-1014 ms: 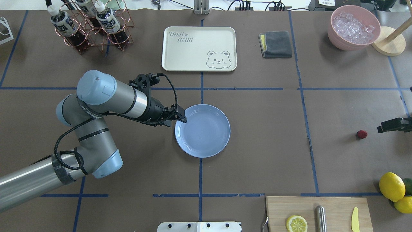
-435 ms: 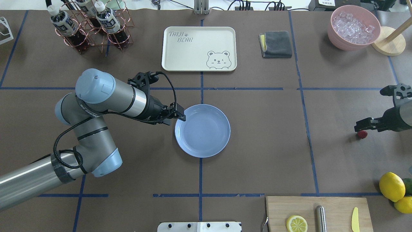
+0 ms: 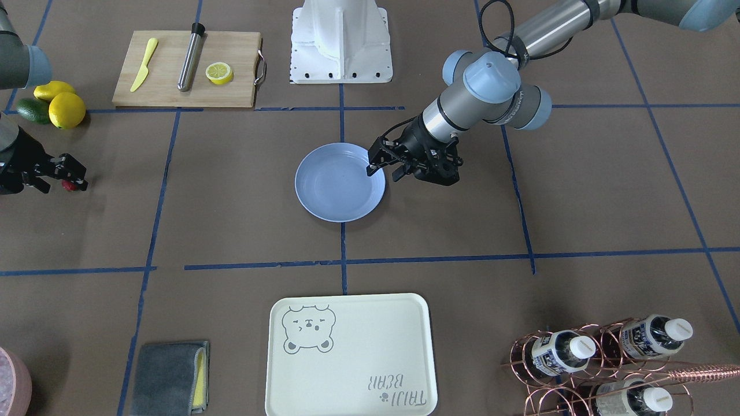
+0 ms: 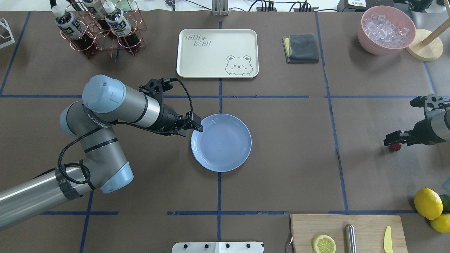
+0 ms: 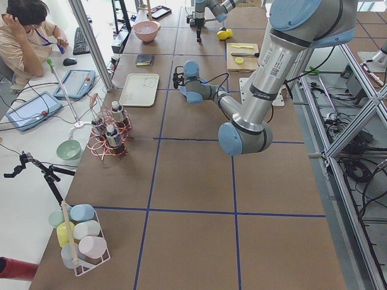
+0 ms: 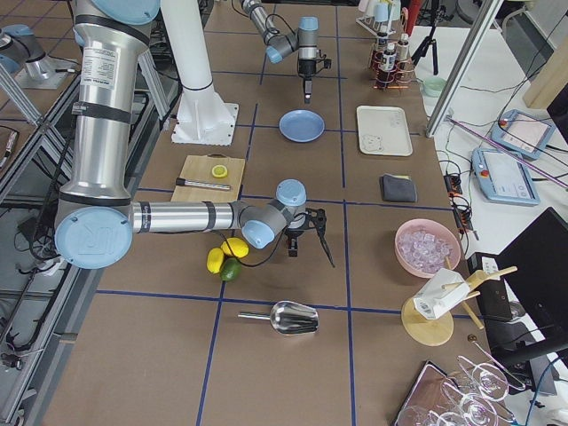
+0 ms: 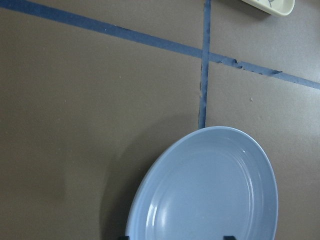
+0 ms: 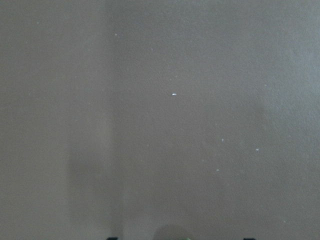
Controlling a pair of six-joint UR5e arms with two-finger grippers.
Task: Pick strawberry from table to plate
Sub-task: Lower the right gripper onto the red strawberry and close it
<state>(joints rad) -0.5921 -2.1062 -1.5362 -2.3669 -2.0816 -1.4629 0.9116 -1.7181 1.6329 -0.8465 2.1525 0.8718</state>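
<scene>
Strawberry [image 4: 395, 147] lies on the table [image 4: 281, 165] towards the robot's right end, well apart from the plate [image 4: 225, 147] at the middle. The right tool [image 4: 389, 141] sits low over the berry and covers its upper edge in the overhead view. Its wrist camera shows the two fingertips apart, with a dim round shape between them at the bottom edge. The left tool [image 4: 195, 128] hangs over the plate's left rim, fingers apart, gripping nothing. Lemons [image 4: 428, 203] lie on the table's right part, nearer the robot than the berry.
</scene>
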